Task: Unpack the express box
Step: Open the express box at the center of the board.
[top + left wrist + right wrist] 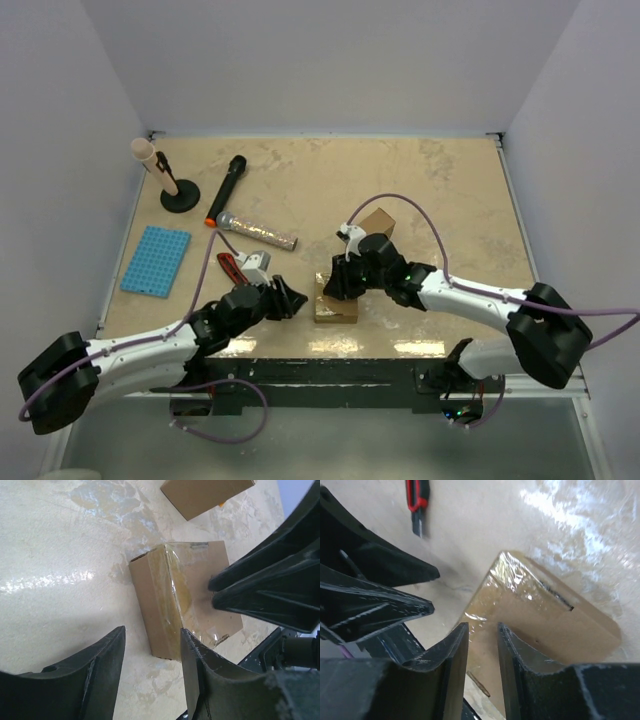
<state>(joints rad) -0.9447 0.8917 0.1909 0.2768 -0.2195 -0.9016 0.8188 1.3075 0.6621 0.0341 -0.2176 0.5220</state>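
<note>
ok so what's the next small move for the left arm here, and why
Probably ease the left gripper forward and shut it on the box to steady it. Clear tape still seals the box, both sets of jaws stand open and empty, and the right gripper hangs over the taped top. The knife lies untouched on the table.

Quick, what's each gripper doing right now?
Left gripper: open, holding nothing.
Right gripper: jaws barely apart, holding nothing, over the taped cardboard box.
</note>
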